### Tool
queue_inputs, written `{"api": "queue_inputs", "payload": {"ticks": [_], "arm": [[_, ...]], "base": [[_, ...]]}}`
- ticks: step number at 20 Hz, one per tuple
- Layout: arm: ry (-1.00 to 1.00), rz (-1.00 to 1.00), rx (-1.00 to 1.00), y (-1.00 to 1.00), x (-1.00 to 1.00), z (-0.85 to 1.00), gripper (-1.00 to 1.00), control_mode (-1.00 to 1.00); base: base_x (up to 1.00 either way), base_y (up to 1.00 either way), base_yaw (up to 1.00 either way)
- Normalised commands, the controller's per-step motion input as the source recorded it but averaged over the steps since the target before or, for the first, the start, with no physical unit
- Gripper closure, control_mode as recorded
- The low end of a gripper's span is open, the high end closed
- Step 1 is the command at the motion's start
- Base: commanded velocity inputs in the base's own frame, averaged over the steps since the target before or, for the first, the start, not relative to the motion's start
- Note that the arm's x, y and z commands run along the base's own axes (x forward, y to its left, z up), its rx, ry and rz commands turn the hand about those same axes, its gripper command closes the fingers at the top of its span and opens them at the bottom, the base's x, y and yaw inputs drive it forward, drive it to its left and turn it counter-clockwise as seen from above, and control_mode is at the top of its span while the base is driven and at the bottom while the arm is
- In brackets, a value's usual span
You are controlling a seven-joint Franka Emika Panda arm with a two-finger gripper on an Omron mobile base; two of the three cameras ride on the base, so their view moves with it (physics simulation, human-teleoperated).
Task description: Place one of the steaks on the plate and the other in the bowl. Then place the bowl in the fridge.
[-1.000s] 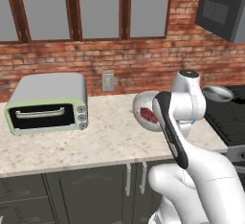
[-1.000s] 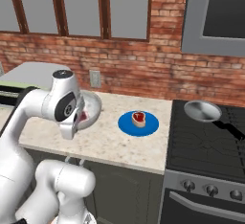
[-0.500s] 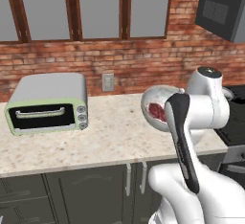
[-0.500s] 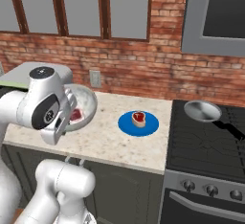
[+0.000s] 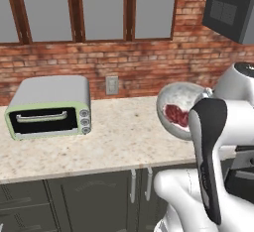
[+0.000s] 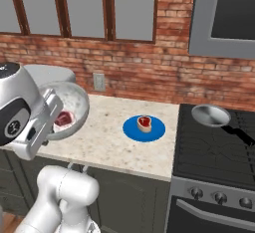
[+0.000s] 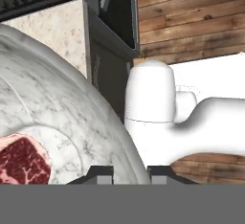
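One steak [image 5: 176, 115] in held bowl [image 5: 173, 102]; other on plate [image 6: 130, 129], R base view.

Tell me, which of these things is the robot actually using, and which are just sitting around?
In use: bowl gripped in the fingers with a steak inside; blue plate carrying the other steak.
Sitting around: toaster oven, frying pan, stove, wall outlet.

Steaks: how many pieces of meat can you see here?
2. One steak lies on the blue plate on the counter beside the stove. The other steak sits inside the bowl, which the robot holds tilted up off the counter.
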Motion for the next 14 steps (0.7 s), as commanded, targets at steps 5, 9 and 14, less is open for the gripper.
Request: {"api": "queue_inputs", "payload": {"ticks": [5, 9, 14], "arm": [[0.00, 0.00, 0.00, 0.00, 0.00, 0.00, 1.00, 1.00], [0.00, 0.00, 0.00, 0.00, 0.00, 0.00, 1.00, 1.00], [0.00, 0.00, 0.00, 0.00, 0.00, 0.00, 1.00, 1.00]], "base": [[-0.64, -0.13, 0.00], [-1.00, -0.73, 0.00], [-1.00, -0.88, -0.19]]}}
